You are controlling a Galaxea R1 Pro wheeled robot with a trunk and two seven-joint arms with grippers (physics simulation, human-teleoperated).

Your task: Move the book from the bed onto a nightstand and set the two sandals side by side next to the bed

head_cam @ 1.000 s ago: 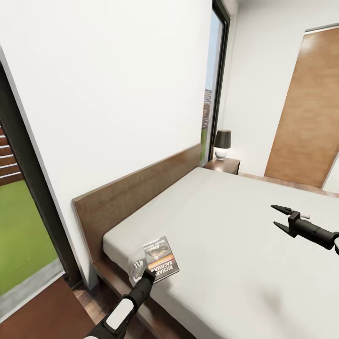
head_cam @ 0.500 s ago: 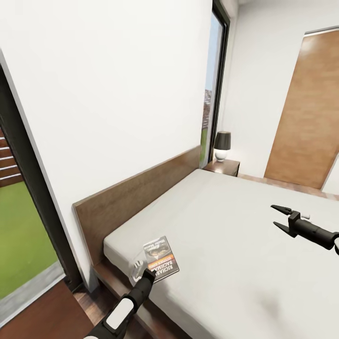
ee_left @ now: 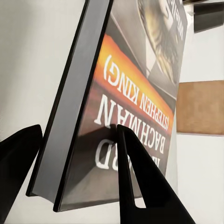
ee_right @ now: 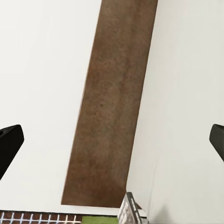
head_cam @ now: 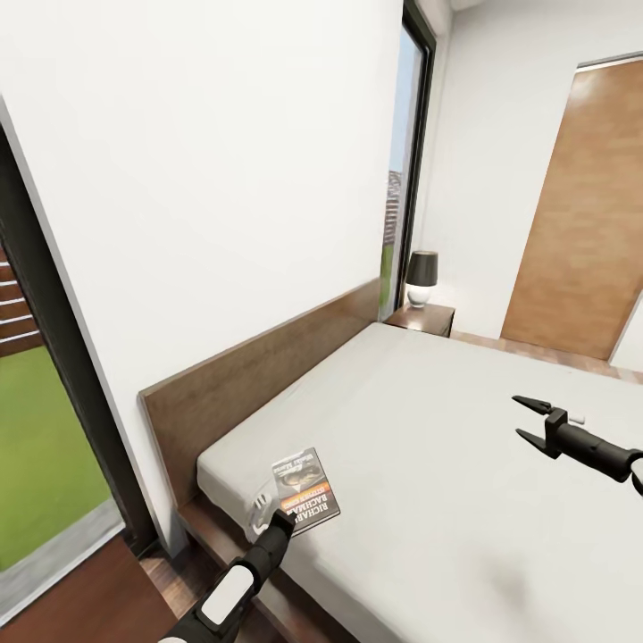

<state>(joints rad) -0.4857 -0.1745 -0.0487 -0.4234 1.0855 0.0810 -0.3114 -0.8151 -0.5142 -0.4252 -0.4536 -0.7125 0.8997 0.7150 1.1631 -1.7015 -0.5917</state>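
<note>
Slightly lower than a second ago, the right gripper point(head_cam: 527, 421) hangs over the bed point(head_cam: 464, 464); the book point(head_cam: 306, 489) has not shifted.
Head view: the left gripper point(head_cam: 266, 511) reaches the book's near edge at the mattress corner by the headboard point(head_cam: 259, 375). Left wrist view: one black finger point(ee_left: 140, 186) lies on the cover, the other at the back cover, clasping the book between them. Right wrist view: fingertips wide apart, facing the headboard.

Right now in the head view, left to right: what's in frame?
Green lawn outside the window → left gripper → book → lamp on the nightstand → right gripper over the bed.
</note>
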